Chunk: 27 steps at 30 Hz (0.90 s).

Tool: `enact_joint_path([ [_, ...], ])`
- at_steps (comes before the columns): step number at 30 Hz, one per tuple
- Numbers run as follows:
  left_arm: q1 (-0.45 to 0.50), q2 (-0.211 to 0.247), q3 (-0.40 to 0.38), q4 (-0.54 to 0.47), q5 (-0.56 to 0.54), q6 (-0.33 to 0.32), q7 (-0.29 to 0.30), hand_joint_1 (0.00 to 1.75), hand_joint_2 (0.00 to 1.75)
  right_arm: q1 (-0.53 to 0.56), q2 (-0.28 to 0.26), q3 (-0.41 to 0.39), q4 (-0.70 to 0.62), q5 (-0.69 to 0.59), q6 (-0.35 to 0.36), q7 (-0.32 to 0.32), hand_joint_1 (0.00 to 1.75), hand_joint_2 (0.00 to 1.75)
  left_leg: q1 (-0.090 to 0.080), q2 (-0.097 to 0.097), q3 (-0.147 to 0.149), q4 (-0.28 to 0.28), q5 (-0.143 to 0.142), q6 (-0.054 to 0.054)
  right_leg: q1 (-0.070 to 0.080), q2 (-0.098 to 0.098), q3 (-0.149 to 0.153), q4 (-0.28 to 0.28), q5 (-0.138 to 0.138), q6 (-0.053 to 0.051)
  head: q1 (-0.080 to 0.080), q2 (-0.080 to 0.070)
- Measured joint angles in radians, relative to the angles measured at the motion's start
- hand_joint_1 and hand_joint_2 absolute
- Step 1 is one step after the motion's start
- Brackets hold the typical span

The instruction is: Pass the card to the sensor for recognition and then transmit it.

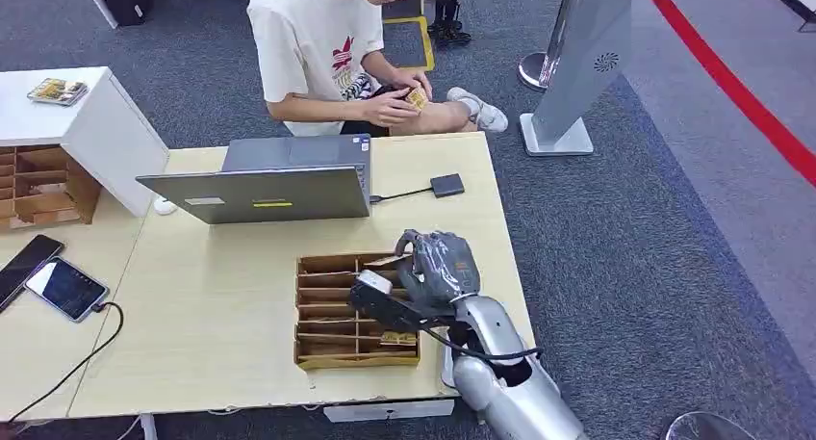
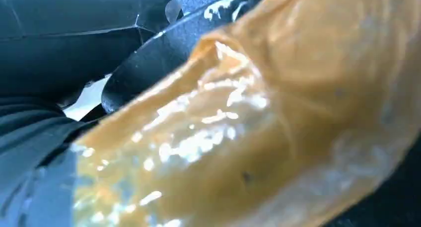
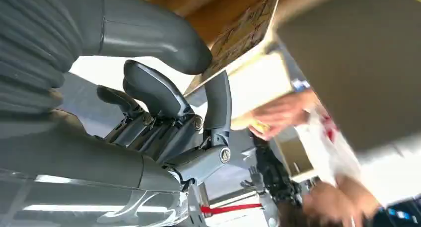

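My right hand (image 1: pixel 438 267) reaches over the right end of the wooden card box (image 1: pixel 327 349) on the table. In the right wrist view a tan printed card (image 3: pixel 243 33) sits between the thumb (image 3: pixel 164 36) and a dark finger (image 3: pixel 219 95), which pinch its edge. The card (image 1: pixel 389 263) is still at the top right slot of the box. The small black sensor (image 1: pixel 446 184) lies further back on the table, wired to the laptop (image 1: pixel 269 185). The left wrist view is blurred by a glossy orange-brown surface (image 2: pixel 278 117), with the left hand (image 2: pixel 35 137) a dark shape whose fingers I cannot make out.
A person sits on the floor beyond the table, holding a yellow card (image 1: pixel 416 98). Two phones (image 1: pixel 63 288) and a cable lie on the left table. A white cabinet (image 1: pixel 91 122) stands at the far left. A white stand (image 1: pixel 577 64) rises at the back right.
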Motion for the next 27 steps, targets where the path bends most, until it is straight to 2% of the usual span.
enact_joint_path([
  [8, 0.009, -0.003, 0.0, 0.0, 0.036, 0.009, -0.03, 0.0, 0.0, 0.061, -0.014, -0.062, -0.262, -0.062, -0.037, -0.016, 1.75, 1.75, 0.0, 0.0, 0.0, 0.0, 0.0, 0.0, 0.0, 0.0, 0.0, 0.0, 0.0, 0.0, 0.0, 0.0],
  [15, 0.012, -0.003, 0.002, 0.0, 0.057, 0.014, -0.044, 0.0, 0.0, 0.119, -0.039, -0.121, -0.44, -0.128, -0.093, -0.075, 1.75, 1.75, 0.0, 0.0, 0.0, 0.0, 0.0, 0.0, 0.0, 0.0, 0.0, 0.0, 0.0, 0.0, 0.0, 0.0],
  [20, 0.013, -0.003, 0.002, 0.0, 0.063, 0.014, -0.053, 0.0, 0.0, 0.133, -0.044, -0.135, -0.495, -0.162, -0.095, -0.1, 1.75, 1.75, 0.0, 0.0, 0.0, 0.0, 0.0, 0.0, 0.0, 0.0, 0.0, 0.0, 0.0, 0.0, 0.0, 0.0],
  [27, 0.013, -0.002, 0.002, 0.0, 0.062, 0.008, -0.053, 0.0, 0.0, 0.12, -0.045, -0.133, -0.495, -0.173, -0.065, -0.105, 1.75, 1.75, 0.0, 0.0, 0.0, 0.0, 0.0, 0.0, 0.0, 0.0, 0.0, 0.0, 0.0, 0.0, 0.0, 0.0],
])
